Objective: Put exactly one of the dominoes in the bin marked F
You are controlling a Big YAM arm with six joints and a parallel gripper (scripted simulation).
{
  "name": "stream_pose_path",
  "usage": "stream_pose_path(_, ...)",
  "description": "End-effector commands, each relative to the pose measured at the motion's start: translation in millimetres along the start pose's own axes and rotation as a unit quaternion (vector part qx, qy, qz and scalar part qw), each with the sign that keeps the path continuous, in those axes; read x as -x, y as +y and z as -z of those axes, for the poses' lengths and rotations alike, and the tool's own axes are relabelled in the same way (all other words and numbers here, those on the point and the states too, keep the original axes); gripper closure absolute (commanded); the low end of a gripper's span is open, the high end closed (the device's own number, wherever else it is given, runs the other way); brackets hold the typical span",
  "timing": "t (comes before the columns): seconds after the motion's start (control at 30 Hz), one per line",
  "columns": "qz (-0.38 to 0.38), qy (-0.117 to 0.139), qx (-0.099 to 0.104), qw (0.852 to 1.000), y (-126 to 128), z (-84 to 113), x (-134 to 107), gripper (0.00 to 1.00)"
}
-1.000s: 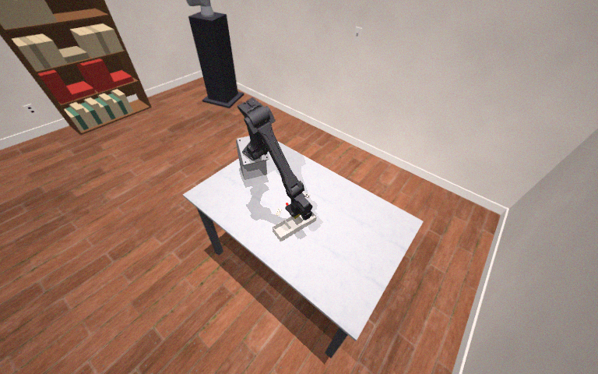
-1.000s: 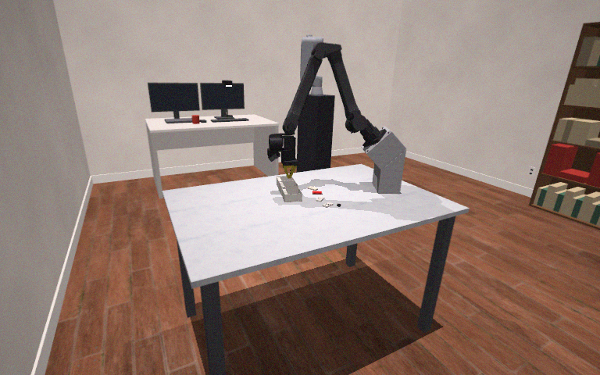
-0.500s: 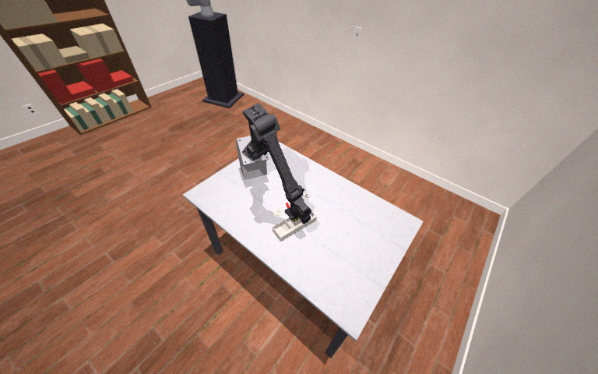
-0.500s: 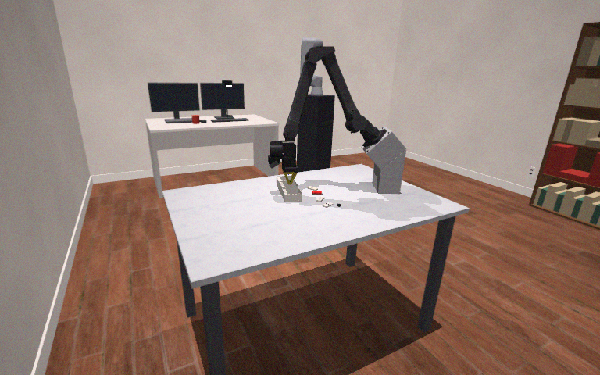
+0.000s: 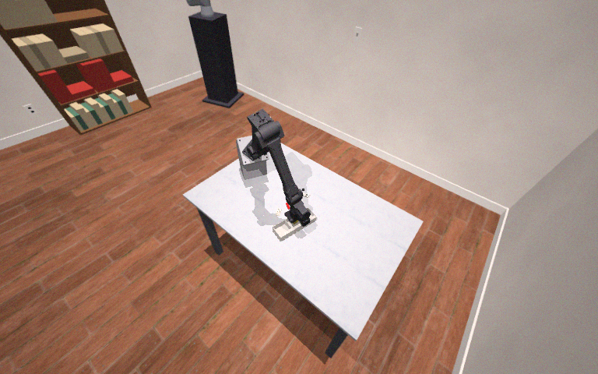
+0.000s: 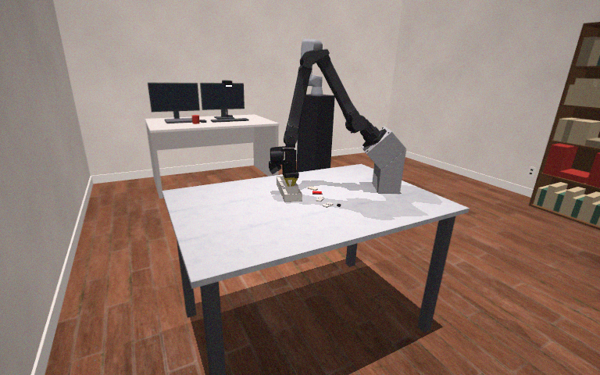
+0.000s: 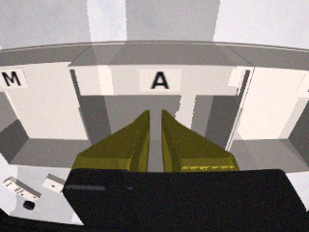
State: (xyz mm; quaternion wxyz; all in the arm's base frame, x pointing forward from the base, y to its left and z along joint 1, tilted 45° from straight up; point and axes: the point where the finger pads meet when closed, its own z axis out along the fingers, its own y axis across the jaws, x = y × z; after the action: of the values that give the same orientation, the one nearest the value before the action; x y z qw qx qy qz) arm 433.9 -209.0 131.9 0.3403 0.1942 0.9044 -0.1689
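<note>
Gripper (image 7: 154,138), clenched on nothing, hangs over bin A (image 7: 160,100); next, fetch a domino (image 6: 327,204) for bin F.

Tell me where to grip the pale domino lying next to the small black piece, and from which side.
Come from straight above: the domino lies flat on the table, so only its side edges can be pinched. Close across its narrow width at mid-length. The gripper, shut and empty over the bin marked A, must open first.
</note>
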Motion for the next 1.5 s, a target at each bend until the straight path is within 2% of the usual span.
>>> stream_pose_path(0.0,-0.002,-0.03,-0.001,1.0,-5.0,11.6,28.3,0.91)
stream_pose_path(1.47,-0.004,-0.029,-0.003,1.0,-10.3,16.6,32.8,0.91)
